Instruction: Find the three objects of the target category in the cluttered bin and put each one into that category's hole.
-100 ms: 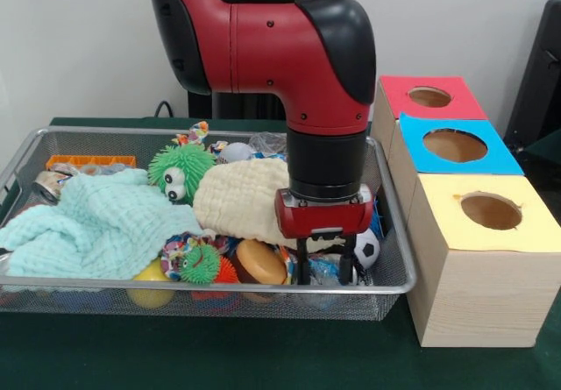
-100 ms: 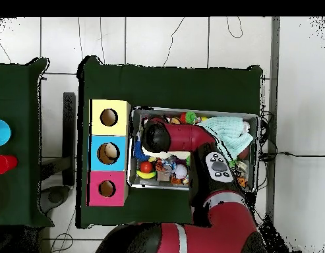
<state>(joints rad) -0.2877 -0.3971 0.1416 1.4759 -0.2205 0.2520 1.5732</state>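
Reaching down into the wire bin [image 1: 35, 281] at its near right corner, the gripper [image 1: 325, 272] stands with fingers parted, holding nothing. They straddle clutter beside a small soccer ball [image 1: 367, 250]. Three holed boxes [image 1: 491, 258] stand just right.

My red arm [image 2: 191, 137] reaches across the wire bin [image 2: 194, 112], hiding much of its clutter. A mint cloth [image 2: 232, 133] lies in the bin's right part. Just left of the bin stand three boxes with holes: yellow [image 2: 109, 117], blue [image 2: 108, 153], pink [image 2: 107, 188].
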